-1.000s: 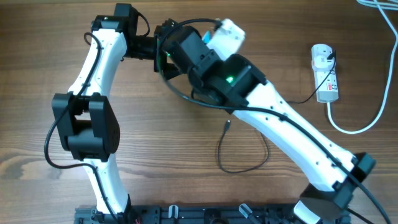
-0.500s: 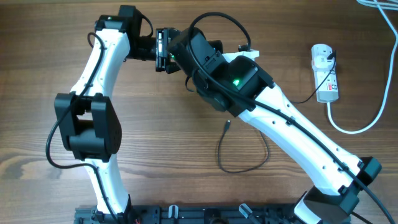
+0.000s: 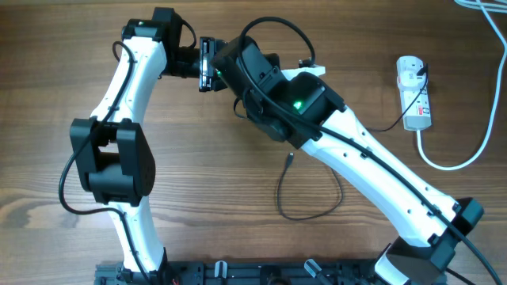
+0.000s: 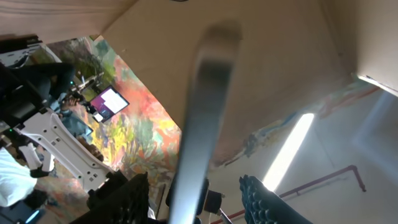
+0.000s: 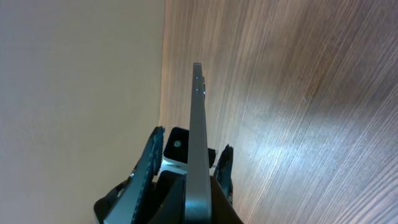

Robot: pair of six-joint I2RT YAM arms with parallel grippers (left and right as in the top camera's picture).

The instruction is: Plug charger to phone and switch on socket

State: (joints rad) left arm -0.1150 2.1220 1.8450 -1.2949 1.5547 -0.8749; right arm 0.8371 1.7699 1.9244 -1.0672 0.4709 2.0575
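Observation:
My right gripper (image 5: 189,208) is shut on the phone (image 5: 198,124) and holds it edge-on above the table. My left gripper (image 4: 193,183) is open, one finger on each side of the phone's far end (image 4: 200,112), with gaps showing; its fingers also show in the right wrist view (image 5: 186,155). In the overhead view the two grippers meet at the back left (image 3: 210,65), and the phone is hidden there. The charger's plug tip (image 3: 290,157) lies free on the table, and its thin black cable (image 3: 310,212) loops and runs under my right arm to the socket (image 3: 416,99).
The charger's black plug (image 3: 417,74) sits in the white power strip at the far right. The strip's white lead (image 3: 461,162) curves round the right edge. My right arm (image 3: 372,170) crosses the table diagonally above the cable.
My right wrist has turned and brought the phone between the left gripper's fingers. Over the last half second almost nothing moved. The cable has stayed put.

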